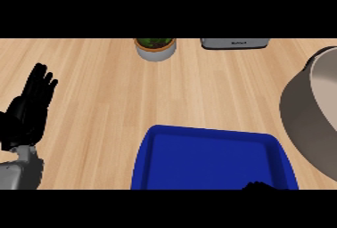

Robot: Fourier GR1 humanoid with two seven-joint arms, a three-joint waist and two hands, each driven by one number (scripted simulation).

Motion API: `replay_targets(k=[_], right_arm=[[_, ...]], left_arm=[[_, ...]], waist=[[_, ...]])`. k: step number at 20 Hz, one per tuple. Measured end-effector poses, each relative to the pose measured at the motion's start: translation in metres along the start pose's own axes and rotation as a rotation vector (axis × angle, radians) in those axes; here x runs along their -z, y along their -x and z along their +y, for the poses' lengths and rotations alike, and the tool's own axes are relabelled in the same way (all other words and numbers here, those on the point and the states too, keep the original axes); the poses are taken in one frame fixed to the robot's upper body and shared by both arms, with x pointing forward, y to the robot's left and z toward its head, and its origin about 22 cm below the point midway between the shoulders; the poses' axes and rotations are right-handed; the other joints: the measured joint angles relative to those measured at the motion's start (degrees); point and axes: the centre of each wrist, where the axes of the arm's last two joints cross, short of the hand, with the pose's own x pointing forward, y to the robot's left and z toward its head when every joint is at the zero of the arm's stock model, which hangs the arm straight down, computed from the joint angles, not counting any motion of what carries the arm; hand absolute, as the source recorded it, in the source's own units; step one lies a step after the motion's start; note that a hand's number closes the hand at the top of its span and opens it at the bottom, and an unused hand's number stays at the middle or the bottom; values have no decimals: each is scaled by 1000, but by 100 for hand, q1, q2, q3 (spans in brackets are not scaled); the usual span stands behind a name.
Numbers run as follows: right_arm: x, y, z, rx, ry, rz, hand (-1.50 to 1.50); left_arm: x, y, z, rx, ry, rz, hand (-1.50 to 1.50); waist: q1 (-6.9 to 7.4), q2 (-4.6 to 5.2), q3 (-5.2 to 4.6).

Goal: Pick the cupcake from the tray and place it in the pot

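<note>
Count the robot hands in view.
1 sure: the left hand, open, at the left edge. The right hand may be the black shape at the near edge of the blue tray, mostly hidden.

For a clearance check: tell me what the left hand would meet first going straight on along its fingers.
Nothing, as far as the view shows: the left hand points away over the counter toward the far edge, passing left of the potted plant. Depth is unclear; it may aim upward.

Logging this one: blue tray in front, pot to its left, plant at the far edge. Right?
No. The head view shows the pot on the right of the tray, not its left. The tray is blue and in front; the plant is at the far edge.
</note>
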Motion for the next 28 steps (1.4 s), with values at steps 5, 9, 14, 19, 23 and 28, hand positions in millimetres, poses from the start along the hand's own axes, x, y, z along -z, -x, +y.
replay_targets(k=[5,9,14,19,23,28], right_arm=[[0,11,-24,-20,238,54,150],[1,25,-39,-68,369,97,150],[7,42,-62,-140,470,165,150],[17,59,-81,-107,521,206,150],[23,77,-105,39,538,214,150],[38,131,-131,147,579,225,150]], left_arm=[[0,1,5,7,1,0,0],[4,-2,2,4,2,-9,0],[1,-4,-2,0,12,-11,0],[-2,-1,-2,1,11,-7,0],[1,-2,-4,-2,17,-11,0],[7,-5,-8,2,29,-13,0]], waist=[[12,10,1],[35,23,2],[81,29,5],[120,32,8],[127,41,9],[163,52,8]])
